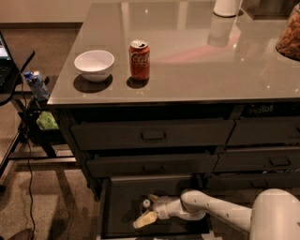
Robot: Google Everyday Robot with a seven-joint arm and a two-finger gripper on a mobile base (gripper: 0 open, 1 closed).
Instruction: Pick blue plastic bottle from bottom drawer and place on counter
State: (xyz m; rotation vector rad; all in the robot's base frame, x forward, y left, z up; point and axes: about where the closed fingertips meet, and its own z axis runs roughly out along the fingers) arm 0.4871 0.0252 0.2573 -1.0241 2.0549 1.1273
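Note:
The bottom drawer (117, 206) is pulled open below the two shut drawers, showing a dark floor. My gripper (146, 211) reaches into it from the right, low over the drawer floor near its middle. A small whitish cap (146, 203) shows right at the gripper; this looks like the top of the blue plastic bottle, with the rest of it hidden by the gripper. The counter (201, 70) is the glossy grey top above.
A red Coca-Cola can (139, 59) and a white bowl (94, 64) stand on the counter's front left. A white container (227, 7) and a snack jar (289, 37) stand at the back right. A black side table (14, 70) and a clear plastic bottle with a blue cap (36, 84) are at the left.

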